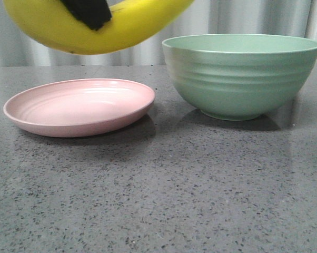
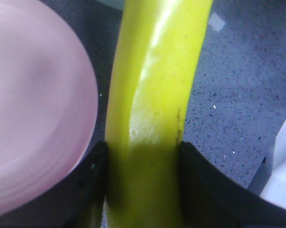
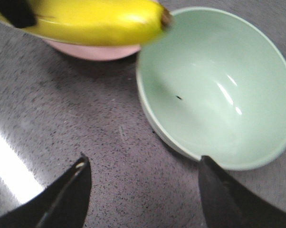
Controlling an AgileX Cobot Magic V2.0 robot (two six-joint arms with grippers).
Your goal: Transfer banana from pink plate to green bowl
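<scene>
My left gripper (image 2: 143, 190) is clamped on the banana (image 2: 155, 95): in the left wrist view I see its two black fingers (image 2: 93, 180) pressed against either side of the yellow fruit, which runs straight up between them. From the front camera the banana (image 1: 121, 26) hangs in the air above the pink plate (image 1: 79, 107), clear of it, with one black finger across its upper side and its right end reaching toward the green bowl (image 1: 241, 74). In the right wrist view that tip sits just at the bowl's rim (image 3: 143, 102), though I cannot tell from this angle whether it is over the bowl or only beside it. The plate lies flat on the grey speckled table (image 1: 158, 200), just beside the bowl on its left, the two apart. My right gripper (image 3: 145, 194) hangs over the table near the bowl, its dark fingers (image 3: 67, 199) spread wide with nothing between them. The bowl's inside shows only a small dark speck (image 3: 179, 98).
</scene>
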